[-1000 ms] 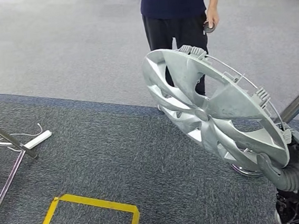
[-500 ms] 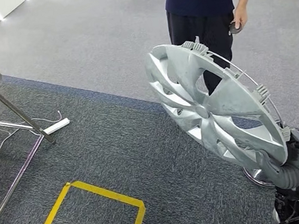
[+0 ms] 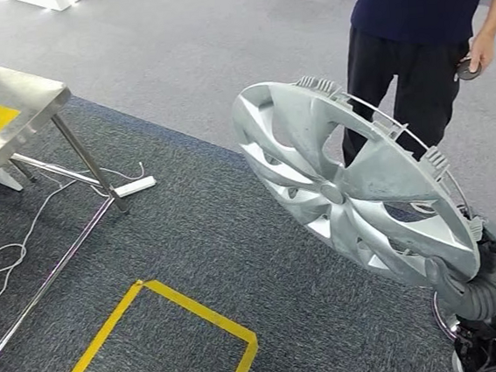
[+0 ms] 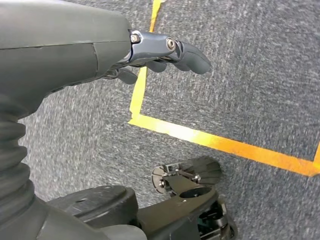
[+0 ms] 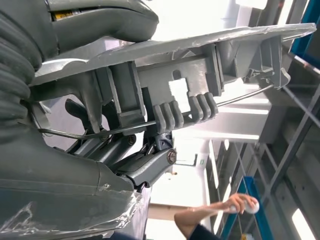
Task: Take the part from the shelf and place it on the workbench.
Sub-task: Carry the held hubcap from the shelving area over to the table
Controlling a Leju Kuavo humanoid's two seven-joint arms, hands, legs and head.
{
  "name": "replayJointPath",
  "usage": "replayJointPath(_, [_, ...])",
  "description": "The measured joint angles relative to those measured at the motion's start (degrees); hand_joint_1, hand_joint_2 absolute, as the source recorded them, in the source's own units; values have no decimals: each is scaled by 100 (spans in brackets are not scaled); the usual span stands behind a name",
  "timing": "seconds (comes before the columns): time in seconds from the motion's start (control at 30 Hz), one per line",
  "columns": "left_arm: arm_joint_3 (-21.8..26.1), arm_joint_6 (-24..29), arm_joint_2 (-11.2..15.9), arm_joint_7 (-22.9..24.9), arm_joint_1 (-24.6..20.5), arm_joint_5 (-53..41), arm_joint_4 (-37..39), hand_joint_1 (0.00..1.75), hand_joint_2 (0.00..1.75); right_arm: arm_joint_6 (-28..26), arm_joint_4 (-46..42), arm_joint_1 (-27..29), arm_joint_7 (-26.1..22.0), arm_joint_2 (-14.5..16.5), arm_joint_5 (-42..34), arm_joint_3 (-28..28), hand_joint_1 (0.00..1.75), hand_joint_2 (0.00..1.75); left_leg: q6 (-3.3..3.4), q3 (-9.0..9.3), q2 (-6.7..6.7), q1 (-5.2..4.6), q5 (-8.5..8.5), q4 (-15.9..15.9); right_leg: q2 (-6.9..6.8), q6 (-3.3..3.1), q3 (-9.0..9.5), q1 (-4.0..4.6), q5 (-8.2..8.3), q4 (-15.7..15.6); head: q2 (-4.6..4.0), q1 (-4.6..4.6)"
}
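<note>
Gripping the silver part (image 3: pixel 355 189) by its lower rim in the right robot hand (image 3: pixel 470 283), tilted, well apart from the desk (image 3: pixel 22 107); left robot hand (image 4: pixel 166 52) hanging released.

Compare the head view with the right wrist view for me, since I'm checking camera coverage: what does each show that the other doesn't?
Head view alone: the steel workbench, the yellow floor tape, a white power strip, and the whole spoked face of the hubcap. Right wrist view alone: the hubcap's rear clips and wire ring up close, plus blue shelving. Both show the right hand gripping the hubcap's rim, and the person standing by.
</note>
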Motion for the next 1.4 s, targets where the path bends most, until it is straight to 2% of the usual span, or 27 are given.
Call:
replayJointPath(0.07, [0,1,3,0,-2,1,0,0,175,-23,-1,-4,-5,1,-2,2,175,175,-63,-18,-123,0,-2,27,186,-8,296,-29,173,-571,-1,-4])
replayJointPath(0.1, [0,2,7,0,5,1,0,0,175,-35,-1,-5,-7,2,-2,3,175,175,-101,-38,-173,3,11,29,227,-25,341,-27,165,-650,-1,-7])
replayJointPath(0.17, [0,4,13,0,30,1,0,0,175,-54,-1,-4,-7,2,-2,3,175,175,-167,-69,-250,24,36,17,141,-92,353,-16,182,-674,0,-8])
replayJointPath(0.23, [0,5,14,0,45,1,0,0,175,-62,-2,-8,-6,2,-2,1,175,175,-222,-162,-103,18,-97,192,35,-170,367,-18,203,-706,1,-40])
replayJointPath(0.3, [0,5,12,0,37,0,0,0,175,-65,-3,-8,-8,2,-4,-2,175,175,-265,-478,186,6,-448,840,-85,-223,373,-7,204,-724,0,-77])
replayJointPath(0.33, [0,4,11,0,32,3,0,0,175,-66,-3,-6,-8,2,-5,-2,175,175,-279,-681,272,9,-622,1252,-149,-237,372,3,199,-725,0,-84])
replayJointPath(0.37, [0,1,12,1,34,14,0,0,175,-68,-2,-4,-6,2,-4,-2,175,175,-286,-838,311,12,-719,1566,-213,-244,373,11,194,-725,-1,-83])
replayJointPath(0.4, [1,2,12,1,40,33,0,0,175,-71,-2,-3,-3,3,-3,-2,175,175,-285,-900,326,13,-706,1686,-274,-250,376,17,189,-725,-2,-84])
replayJointPath(0.43, [1,21,13,-3,46,57,0,0,175,-78,-2,-1,-1,3,-1,1,175,175,-278,-843,337,12,-586,1571,-331,-253,384,21,183,-725,-1,-85])
replayJointPath(0.47, [2,57,14,-13,49,81,0,0,175,-89,-3,-1,1,4,1,3,175,175,-260,-668,376,7,-390,1237,-387,-251,400,26,174,-725,-1,-85])
replayJointPath(0.53, [2,158,14,-46,40,107,0,0,175,-119,-11,2,1,4,4,7,175,175,-201,-233,595,-34,-74,419,-485,-223,432,49,145,-718,-1,-87])
replayJointPath(0.6, [2,226,15,-79,24,110,0,0,175,-143,-19,8,1,4,5,7,175,175,-147,-43,726,-76,-2,24,-578,-176,452,76,117,-720,0,-81])
replayJointPath(0.67, [3,268,15,-105,27,112,0,0,175,-157,-24,12,2,5,4,8,175,175,-96,-46,616,-76,5,-19,-667,-119,469,81,99,-744,0,-76])
replayJointPath(0.73, [8,308,13,-160,35,148,0,0,175,-172,-37,19,4,5,4,10,175,175,-37,-19,504,-42,28,-57,-546,-57,424,68,-18,-604,-1,-62])
replayJointPath(0.77, [12,328,9,-196,30,177,0,0,175,-181,-46,29,3,5,3,11,175,175,-13,-1,452,-21,37,-73,-419,-34,320,61,-148,-371,-1,-48])
replayJointPath(0.83, [18,374,0,-250,14,220,0,0,175,-194,-60,65,2,5,-1,16,175,175,12,6,341,-11,32,-72,-205,-9,-50,49,-486,390,0,-21])
replayJointPath(0.87, [19,394,-4,-257,13,212,0,0,175,-196,-63,85,2,5,-2,18,175,175,17,8,275,-11,30,-70,-171,-1,-234,47,-588,722,0,-15])
replayJointPath(0.9, [19,409,-6,-258,16,198,0,0,175,-197,-66,103,4,5,-2,20,175,175,19,13,209,-11,27,-68,-159,5,-345,44,-591,885,0,-13])
replayJointPath(0.93, [20,420,-8,-258,20,181,0,0,175,-197,-66,115,6,4,-2,21,175,175,17,21,139,-8,26,-67,-152,7,-340,39,-471,808,0,-14])
replayJointPath(0.97, [20,431,-13,-257,23,161,0,0,175,-197,-66,122,7,4,-3,22,175,175,9,34,67,-1,21,-63,-127,9,-222,30,-258,508,-1,-14])
replayJointPath(1.03, [17,482,-23,-238,19,108,0,0,175,-199,-68,124,7,4,-4,23,175,175,-32,45,-64,3,4,-37,100,27,138,-17,109,-301,-1,-9])
replayJointPath(1.1, [7,543,-29,-207,21,49,0,0,175,-207,-75,134,5,4,-6,23,175,175,-96,9,-173,2,11,-15,282,8,339,-40,202,-696,-1,-9])
replayJointPath(1.17, [-1,572,-30,-193,42,16,0,0,175,-216,-82,146,5,4,-7,21,175,175,-159,-33,-275,17,46,-23,218,-65,360,-24,201,-706,-1,-13])
replayJointPath(1.2, [-2,578,-30,-193,56,8,0,0,175,-219,-85,146,7,4,-6,20,175,175,-186,-46,-274,20,41,-14,165,-102,360,-26,212,-710,-1,-11])
replayJointPath(1.27, [-3,585,-39,-192,61,6,0,0,175,-224,-100,150,6,3,-7,14,175,175,-235,-179,-78,8,-137,245,40,-170,369,-39,225,-729,1,-54])
replayJointPath(1.33, [-7,573,-49,-194,45,7,0,0,175,-227,-121,170,4,2,-9,9,175,175,-277,-522,202,7,-497,942,-97,-213,366,-23,217,-732,0,-99])
replayJointPath(1.4, [-10,522,-51,-196,43,4,0,0,175,-229,-130,194,7,1,-5,5,175,175,-291,-814,306,13,-677,1526,-237,-232,365,-3,208,-731,-1,-103])
